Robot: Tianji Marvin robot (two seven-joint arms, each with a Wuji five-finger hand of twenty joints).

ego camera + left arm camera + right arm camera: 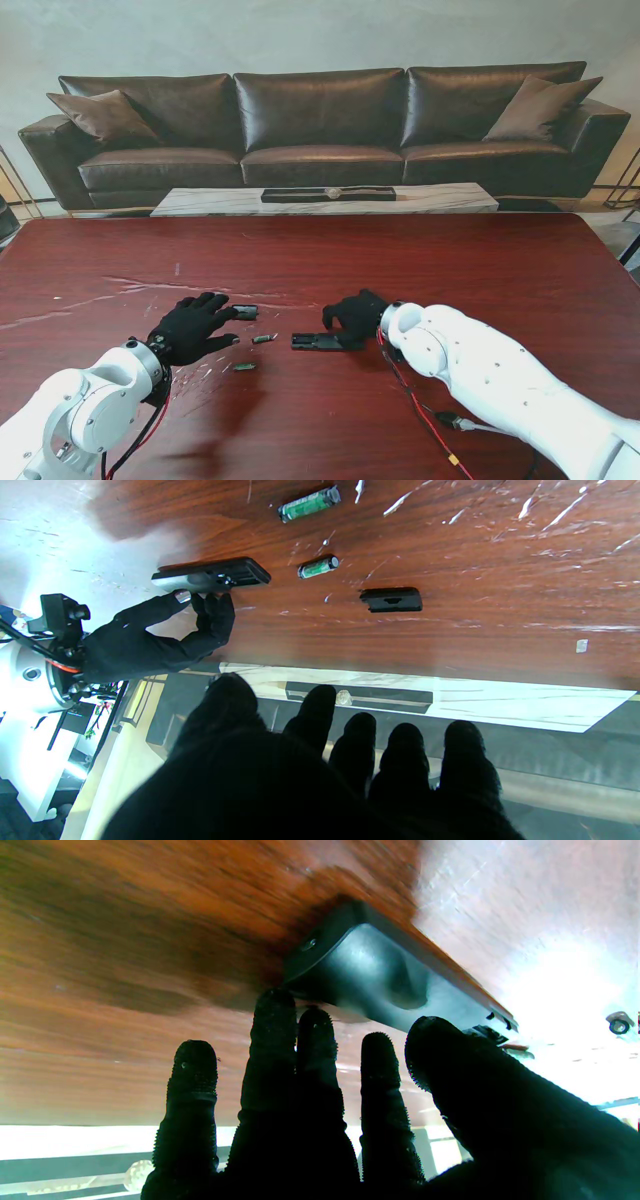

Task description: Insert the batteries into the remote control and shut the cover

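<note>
The black remote control (318, 341) lies flat on the table, its battery bay open toward the robot's left (212, 575). My right hand (355, 315) rests on its right end, thumb along one side and fingertips (272, 1010) against the end of the remote control (390, 975). The loose black cover (245, 312) (391, 599) lies left of the remote. One green battery (264, 339) (318, 566) sits between the cover and the remote; a second battery (244, 366) (309, 504) lies nearer to me. My left hand (190, 328) (350, 760) is open with spread fingers, just left of the cover and holding nothing.
The dark red table (450, 260) shows pale scratches around the parts. Red and black cables (425, 425) trail from the right arm across the table near me. Beyond the far edge stand a low marble table (320, 200) and a leather sofa (320, 120).
</note>
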